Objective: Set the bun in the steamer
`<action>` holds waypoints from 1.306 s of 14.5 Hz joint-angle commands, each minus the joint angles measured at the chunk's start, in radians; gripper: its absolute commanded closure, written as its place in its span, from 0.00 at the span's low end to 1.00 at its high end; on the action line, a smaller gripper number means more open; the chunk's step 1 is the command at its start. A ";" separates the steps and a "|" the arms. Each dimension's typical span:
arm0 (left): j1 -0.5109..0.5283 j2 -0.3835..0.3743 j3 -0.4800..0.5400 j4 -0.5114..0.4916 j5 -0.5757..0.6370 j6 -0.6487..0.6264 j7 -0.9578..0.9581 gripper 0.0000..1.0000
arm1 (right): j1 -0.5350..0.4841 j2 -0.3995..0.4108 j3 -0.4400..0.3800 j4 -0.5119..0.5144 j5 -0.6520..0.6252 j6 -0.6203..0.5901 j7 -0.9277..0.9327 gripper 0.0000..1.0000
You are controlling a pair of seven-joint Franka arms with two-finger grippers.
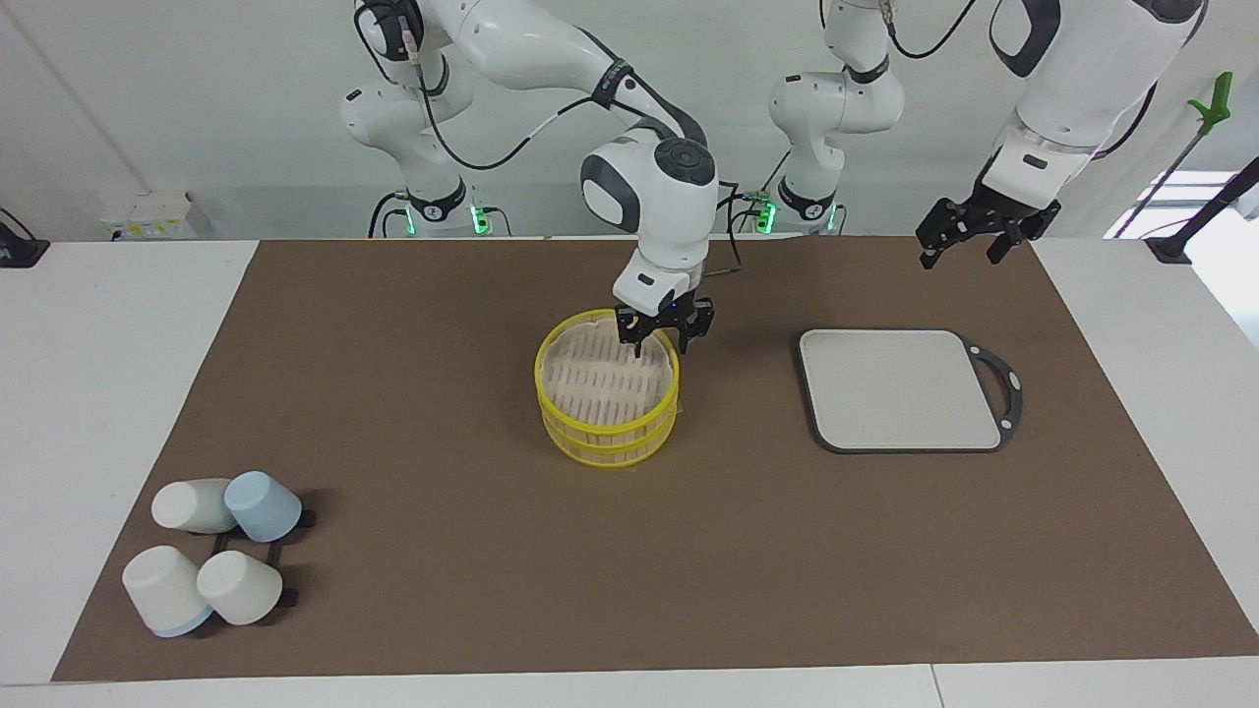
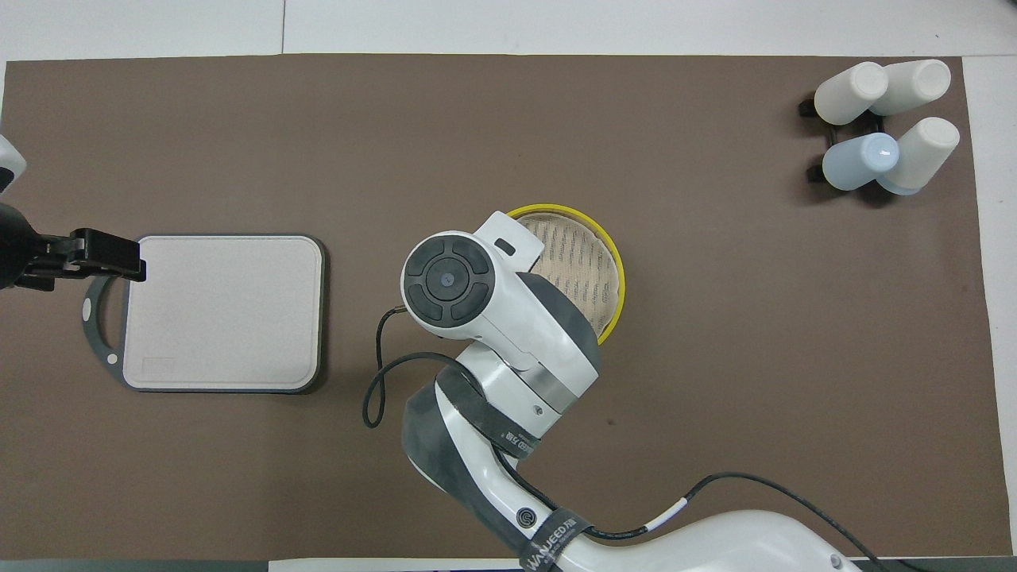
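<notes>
Right gripper (image 1: pixel 661 339) hung in the middle of the facing view, low over the edge of the steamer (image 1: pixel 605 444) that is uppermost in that picture. Its two fingers stood apart and nothing showed between them.

At the lower left of the facing view four cups (image 1: pixel 211 551) lay together, not part of the work. In the centre stood the yellow-rimmed steamer, with a pale slatted surface across its top. I could not tell whether this was the lid or the floor. The bun was not visible in either view. In the overhead view the right arm covered one part of the steamer, so the bun could have been there, or under the slats. To the right of the steamer lay the grey board (image 1: pixel 900 388), and no bun showed on it. At the upper right the left gripper (image 1: pixel 969 241) waited in the air, its fingers apart.

To my judgement, the step in hand was the release at the steamer. The next move called for a straight lift, so that the fingers do not catch the yellow rim and drag the basket.
</notes>
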 commanded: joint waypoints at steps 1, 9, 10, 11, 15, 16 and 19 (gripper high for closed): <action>0.019 0.041 -0.007 0.048 -0.017 -0.046 0.019 0.00 | -0.007 -0.019 0.010 -0.022 -0.004 0.038 0.069 0.00; 0.019 0.049 -0.006 0.063 -0.017 -0.051 0.019 0.00 | -0.233 -0.161 0.008 0.073 0.003 -0.205 -0.055 0.00; 0.019 0.051 -0.004 0.068 -0.017 -0.057 0.019 0.00 | -0.290 -0.209 0.008 0.069 0.005 -0.277 -0.092 0.00; 0.019 0.049 -0.009 0.077 -0.019 -0.060 0.019 0.00 | -0.357 -0.256 0.008 0.064 0.016 -0.363 -0.171 0.00; 0.019 0.040 -0.010 0.088 -0.019 -0.063 0.019 0.00 | -0.549 -0.387 0.007 0.036 0.066 -0.563 -0.555 0.00; 0.019 0.040 -0.009 0.089 -0.019 -0.063 0.019 0.00 | -0.577 -0.404 0.008 0.030 0.071 -0.569 -0.578 0.00; 0.019 0.039 -0.006 0.089 -0.019 -0.061 0.019 0.00 | -0.589 -0.447 0.004 -0.003 0.089 -0.580 -0.575 0.00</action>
